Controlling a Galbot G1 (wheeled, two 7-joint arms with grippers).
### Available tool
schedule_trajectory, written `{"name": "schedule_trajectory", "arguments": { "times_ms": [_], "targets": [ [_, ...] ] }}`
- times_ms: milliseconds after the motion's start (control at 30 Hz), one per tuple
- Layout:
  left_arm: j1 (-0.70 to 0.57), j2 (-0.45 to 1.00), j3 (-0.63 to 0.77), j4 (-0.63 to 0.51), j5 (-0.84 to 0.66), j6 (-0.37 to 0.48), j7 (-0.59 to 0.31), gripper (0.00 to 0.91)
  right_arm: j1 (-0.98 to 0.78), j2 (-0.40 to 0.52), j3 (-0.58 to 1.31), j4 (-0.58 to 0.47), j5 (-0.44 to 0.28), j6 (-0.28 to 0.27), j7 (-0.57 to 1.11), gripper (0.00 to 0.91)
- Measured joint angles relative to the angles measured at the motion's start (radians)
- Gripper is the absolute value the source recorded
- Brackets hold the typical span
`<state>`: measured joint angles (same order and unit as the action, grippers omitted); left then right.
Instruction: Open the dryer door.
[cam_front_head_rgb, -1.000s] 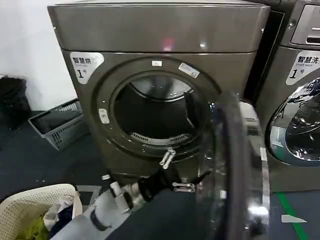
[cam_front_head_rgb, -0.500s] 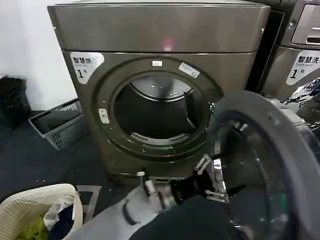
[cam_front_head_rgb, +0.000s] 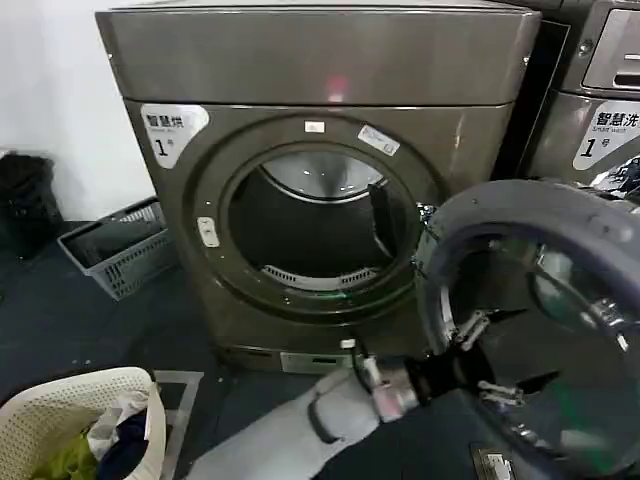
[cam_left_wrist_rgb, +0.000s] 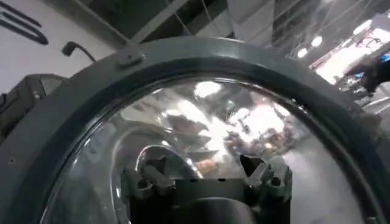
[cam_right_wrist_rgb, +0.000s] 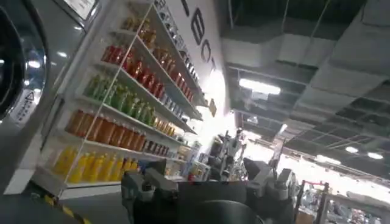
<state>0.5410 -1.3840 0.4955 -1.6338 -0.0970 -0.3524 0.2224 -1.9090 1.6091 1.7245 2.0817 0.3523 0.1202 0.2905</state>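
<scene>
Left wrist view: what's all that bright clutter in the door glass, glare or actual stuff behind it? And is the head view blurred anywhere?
Left wrist view: the dryer door glass carries bright warped highlights that look like reflected ceiling lights, above the open left gripper. Head view: the door looks smeared along its near rim, while the drum opening stays sharp but dark inside.

left gripper (cam_front_head_rgb: 488, 362) extended forward, jaws spread
</scene>
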Motion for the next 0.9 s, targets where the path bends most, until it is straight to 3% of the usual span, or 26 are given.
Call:
{"name": "schedule_trajectory", "arguments": {
  "times_ms": [433,900],
  "targets": [
    [-0.011,-0.092,0.011,0.061,0.105,0.172,-0.147,0.907,0.009,0.000,-0.018,0.001,-0.004,-0.006,-0.001,0.907],
    [0.029,-0.027,-0.017,-0.025,0.096,0.186,-0.117,0.907,0.016,0.000,-0.035,0.008,-0.003,-0.023,0.001,0.907]
  ]
}}
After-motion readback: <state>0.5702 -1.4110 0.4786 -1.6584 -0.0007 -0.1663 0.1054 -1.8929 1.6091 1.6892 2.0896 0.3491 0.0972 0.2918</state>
